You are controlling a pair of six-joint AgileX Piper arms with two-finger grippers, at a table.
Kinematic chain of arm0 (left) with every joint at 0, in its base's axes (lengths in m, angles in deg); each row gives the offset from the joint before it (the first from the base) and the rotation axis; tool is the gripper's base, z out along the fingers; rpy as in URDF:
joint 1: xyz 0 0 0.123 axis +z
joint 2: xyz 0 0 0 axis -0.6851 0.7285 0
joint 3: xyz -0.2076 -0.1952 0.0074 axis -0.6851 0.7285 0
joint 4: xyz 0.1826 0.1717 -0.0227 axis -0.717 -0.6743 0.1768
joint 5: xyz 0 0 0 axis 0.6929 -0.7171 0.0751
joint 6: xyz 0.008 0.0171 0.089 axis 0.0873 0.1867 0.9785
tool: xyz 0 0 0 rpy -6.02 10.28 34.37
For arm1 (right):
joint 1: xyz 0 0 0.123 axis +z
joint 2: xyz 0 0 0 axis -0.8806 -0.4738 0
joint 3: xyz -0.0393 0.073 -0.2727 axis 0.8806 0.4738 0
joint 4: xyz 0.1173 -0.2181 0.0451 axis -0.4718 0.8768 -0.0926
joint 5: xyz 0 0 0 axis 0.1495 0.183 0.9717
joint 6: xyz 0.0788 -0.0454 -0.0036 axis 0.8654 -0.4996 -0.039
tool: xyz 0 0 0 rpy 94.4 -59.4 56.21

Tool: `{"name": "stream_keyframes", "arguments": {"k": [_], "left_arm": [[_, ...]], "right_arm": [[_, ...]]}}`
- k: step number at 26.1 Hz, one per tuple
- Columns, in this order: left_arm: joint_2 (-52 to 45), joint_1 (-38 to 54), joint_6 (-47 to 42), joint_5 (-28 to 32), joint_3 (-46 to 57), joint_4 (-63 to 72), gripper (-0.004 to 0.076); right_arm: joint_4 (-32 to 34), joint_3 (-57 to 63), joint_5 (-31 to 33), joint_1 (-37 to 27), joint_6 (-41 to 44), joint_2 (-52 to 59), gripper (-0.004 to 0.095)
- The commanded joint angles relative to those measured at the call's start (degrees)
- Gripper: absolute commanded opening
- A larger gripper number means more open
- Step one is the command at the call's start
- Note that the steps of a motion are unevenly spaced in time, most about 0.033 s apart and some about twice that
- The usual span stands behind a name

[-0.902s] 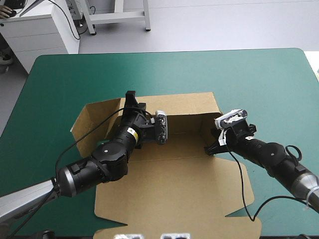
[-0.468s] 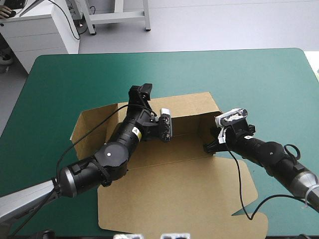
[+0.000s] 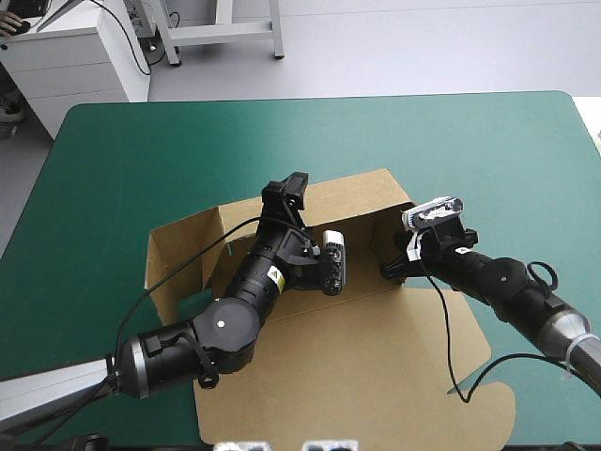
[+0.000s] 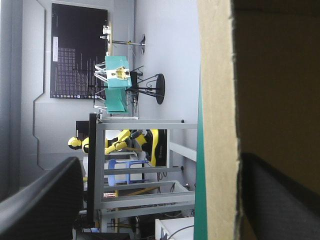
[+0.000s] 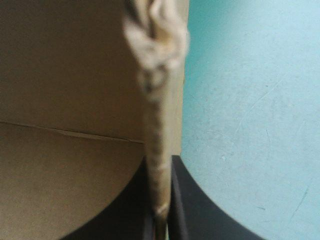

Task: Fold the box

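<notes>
The brown box (image 3: 347, 357) lies mid-bench (image 3: 470, 141) with its far wall (image 3: 357, 193) raised and running left to right; the left claw (image 3: 289, 188) straddles that wall's top edge, fingers wide, while the right claw (image 5: 160, 170) pinches the adjoining right side wall (image 5: 157, 125).

From above, the left arm (image 3: 235, 319) covers the middle of the box (image 3: 376, 357) and part of its far wall. The tips of the right claw (image 3: 388, 270) are hidden at the right wall. Its wrist view shows the pinched board edge blurred. In the left wrist view, board runs off the picture past the left claw (image 4: 162, 162).
</notes>
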Motion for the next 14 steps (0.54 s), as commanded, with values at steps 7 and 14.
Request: {"name": "stream_keyframes", "arguments": {"k": [7,14], "left_arm": [[-1.8,-5.3,-1.0,-9.1,-1.6,2.7,0.0599],[-1.8,-11.9,-1.0,-14.2,-1.6,3.4,0.0599]], "right_arm": [[0.4,-4.3,-0.2,-1.0,2.2,-2.7,-0.0014],[1.4,-4.9,0.6,-3.4,2.5,-3.3,-0.0014]]}}
